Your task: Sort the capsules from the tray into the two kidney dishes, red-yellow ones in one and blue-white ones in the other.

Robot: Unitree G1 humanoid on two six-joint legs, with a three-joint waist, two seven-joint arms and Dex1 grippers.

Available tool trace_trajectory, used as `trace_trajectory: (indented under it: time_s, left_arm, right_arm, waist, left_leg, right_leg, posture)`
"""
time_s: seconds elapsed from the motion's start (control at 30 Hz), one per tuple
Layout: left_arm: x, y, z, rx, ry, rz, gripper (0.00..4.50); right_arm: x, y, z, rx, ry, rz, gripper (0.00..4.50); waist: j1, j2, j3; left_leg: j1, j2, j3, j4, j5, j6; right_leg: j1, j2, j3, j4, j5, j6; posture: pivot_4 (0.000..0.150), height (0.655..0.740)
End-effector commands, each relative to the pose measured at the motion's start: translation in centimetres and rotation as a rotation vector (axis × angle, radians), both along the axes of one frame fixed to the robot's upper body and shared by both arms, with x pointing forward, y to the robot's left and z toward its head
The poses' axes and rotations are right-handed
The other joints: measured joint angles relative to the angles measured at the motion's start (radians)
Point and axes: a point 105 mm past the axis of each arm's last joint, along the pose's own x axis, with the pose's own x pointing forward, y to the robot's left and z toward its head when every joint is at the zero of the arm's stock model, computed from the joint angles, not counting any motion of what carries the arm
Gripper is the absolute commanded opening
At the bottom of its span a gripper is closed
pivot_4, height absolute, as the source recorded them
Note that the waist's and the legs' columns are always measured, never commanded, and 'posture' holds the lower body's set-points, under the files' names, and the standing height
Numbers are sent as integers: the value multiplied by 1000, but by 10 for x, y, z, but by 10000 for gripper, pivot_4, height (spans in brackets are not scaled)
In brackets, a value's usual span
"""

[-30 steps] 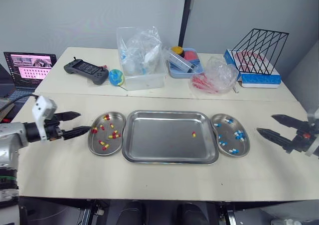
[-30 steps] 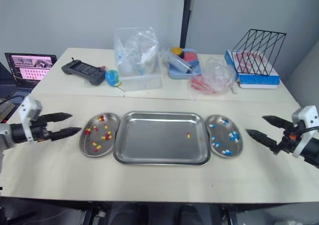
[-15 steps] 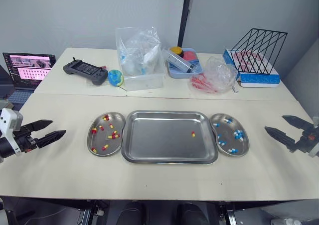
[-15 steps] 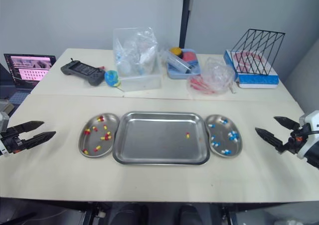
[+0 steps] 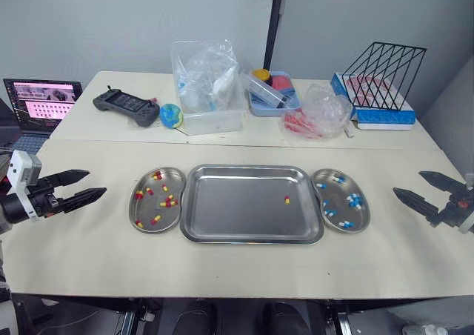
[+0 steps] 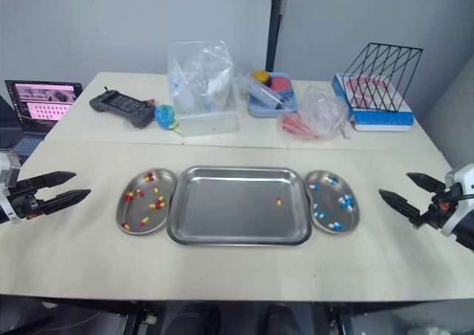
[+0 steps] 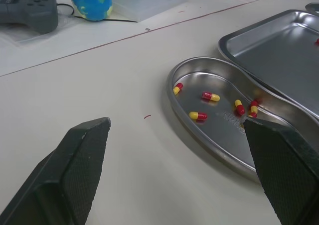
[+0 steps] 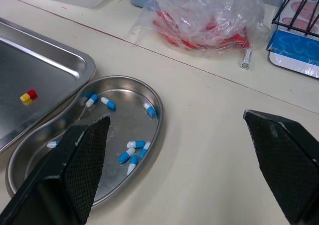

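Along the back stand a laptop [image 5: 43, 101], controller [image 5: 126, 106], ball [image 5: 172, 115], clear box [image 5: 211, 90], bag [image 5: 320, 113] and wire rack [image 5: 384, 72].

The tray [image 5: 237, 209], the left dish [image 5: 144, 209] and the right dish [image 5: 339, 194] are recorded as plain silver metal. Red-yellow capsules [image 5: 169, 201] are noted in the left dish and blue-white capsules [image 5: 354, 200] in the right. One red-yellow capsule [image 5: 287, 199] is marked on the tray. The table [image 5: 89, 246] is recorded as cream, the ball [image 5: 171, 115] as mottled blue and green.

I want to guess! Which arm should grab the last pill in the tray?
Probably left: the pill belongs in the left dish, though it lies right of centre in the tray, closer to the right gripper than the left gripper.
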Motion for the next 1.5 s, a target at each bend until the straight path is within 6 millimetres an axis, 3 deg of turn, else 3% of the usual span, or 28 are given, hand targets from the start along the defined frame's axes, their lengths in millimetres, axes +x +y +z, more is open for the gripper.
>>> trace_trajectory:
  time_s: [0.03, 0.1, 0.23, 0.33, 0.47, 0.6, 0.7, 0.97, 1.1, 1.17, 1.5]
  left_arm:
    - [2, -6, 11, 18, -38, -36, 44782]
    - [1, -15, 10, -10, -32, -79, 44782]
    - [-3, -57, 5, -42, -5, -258, 44782]
    - [7, -116, 2, -30, -30, -393, 44782]
    - [24, -146, -5, 30, -34, -390, 44782]
    - [33, -256, 4, 12, -89, -626, 44782]
    - [38, -300, 5, 94, -115, -695, 44782]
    - [63, -360, -9, 224, -123, -713, 44782]
    - [59, -399, -25, 321, -156, -819, 44782]
    - [62, -411, -27, 283, -119, -802, 44782]
    - [63, -419, -59, 340, -57, -795, 44782]
  right_arm:
    - [-3, -1, 16, -7, -55, -5, 45000]
    - [-3, -2, 18, -11, -63, -9, 45000]
    - [-3, -1, 20, -14, -73, -9, 45000]
    - [-3, 6, 19, 9, -61, 7, 45000]
    - [-5, 13, 20, 19, -60, 10, 45000]
    - [-20, 28, 18, -25, -55, 24, 45000]
    - [-28, 39, 17, -48, -56, 30, 45000]
    - [-38, 56, 12, -55, -52, 21, 45000]
    - [-35, 57, 9, -48, -69, -18, 45000]
    - [-35, 59, 7, -48, -70, -23, 45000]
    - [-38, 43, 6, -95, -78, -105, 45000]
  waist:
    - [-1, 0, 0]
    - [-2, 0, 0]
    - [5, 0, 0]
    - [11, 0, 0]
    - [7, 0, 0]
    - [25, 1, 0]
    - [32, 1, 0]
    - [8, 2, -1]
    - [15, 2, -1]
    - [17, 2, -1]
    - [12, 2, 0]
  left_leg:
    - [0, 0, 0, 0, 0, 0]
    - [0, 0, 0, 0, 0, 0]
    - [0, 0, 0, 0, 0, 0]
    - [0, -1, -1, 1, 0, 0]
    - [0, -1, -1, 2, 0, 0]
    - [0, -3, -2, 2, 0, 0]
    - [-1, -6, -2, 5, 0, 2]
    - [-1, -6, -3, 3, -1, 2]
    - [-2, -6, -3, 3, -1, 3]
    - [-4, -7, -4, 4, -1, 3]
    - [-7, -6, -5, 4, -1, 3]
  right_leg:
    - [0, 0, 0, 0, 0, 0]
    - [0, 0, 0, 0, 0, 0]
    - [0, -1, 0, 0, 0, 0]
    - [1, -1, 0, 0, 0, 0]
    - [2, 1, 1, 0, 1, 1]
    - [4, 2, 2, -1, 1, 3]
    - [5, 2, 3, -3, 3, 6]
    - [3, 4, 6, -3, 2, 5]
    - [3, 4, 5, -4, 2, 6]
    - [2, 4, 6, -5, 2, 6]
    - [-1, 4, 5, -4, 2, 6]
  posture:
    - [1500, 7400]
    - [1500, 7400]
    - [1500, 7400]
    - [1500, 7400]
    - [1500, 7400]
    - [1500, 7400]
    - [1500, 7400]
    - [1500, 7400]
    - [1500, 7400]
    - [1500, 7400]
    - [1500, 7400]
